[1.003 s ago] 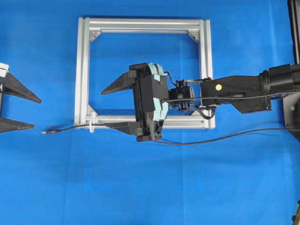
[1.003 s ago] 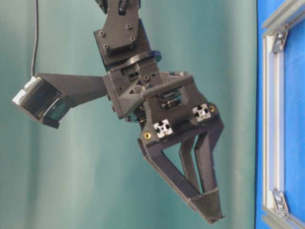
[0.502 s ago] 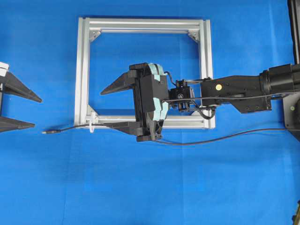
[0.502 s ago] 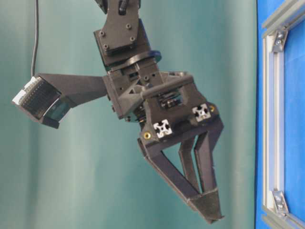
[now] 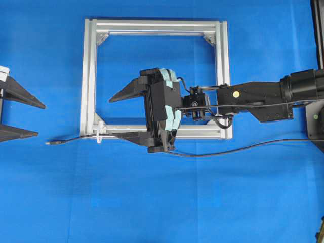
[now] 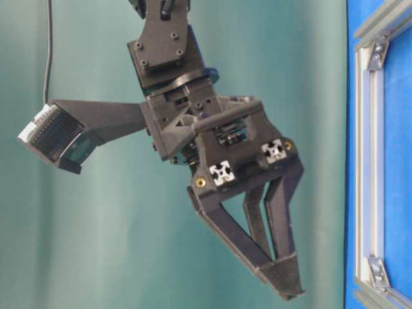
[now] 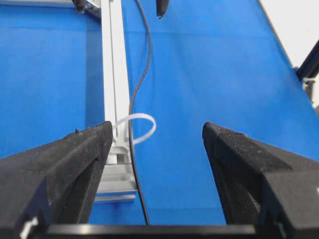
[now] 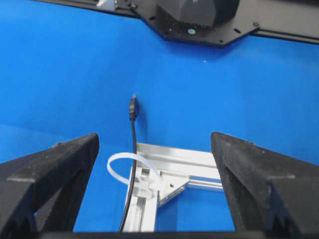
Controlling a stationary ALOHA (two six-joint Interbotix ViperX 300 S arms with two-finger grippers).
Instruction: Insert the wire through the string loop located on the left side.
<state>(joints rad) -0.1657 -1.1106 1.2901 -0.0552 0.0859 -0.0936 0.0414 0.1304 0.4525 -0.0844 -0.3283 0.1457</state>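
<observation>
Robotics lab, blue test surface (image 5: pixel 152 202), aluminium frame (image 5: pixel 88 76), teal backdrop (image 6: pixel 96 257)

A black gripper (image 6: pixel 283 283) hangs in front of a teal backdrop (image 6: pixel 96 244), pointing down and to the right, its fingers (image 6: pixel 226 229) converging to a tip near the bottom edge. A wrist camera (image 6: pixel 56 136) juts out to its left. Along the right edge, an aluminium frame (image 6: pixel 368 161) with corner brackets (image 6: pixel 377 54) lies on a blue surface (image 6: pixel 400 167).

Aluminium frame (image 5: pixel 91 76) on blue table (image 5: pixel 152 202)
</observation>
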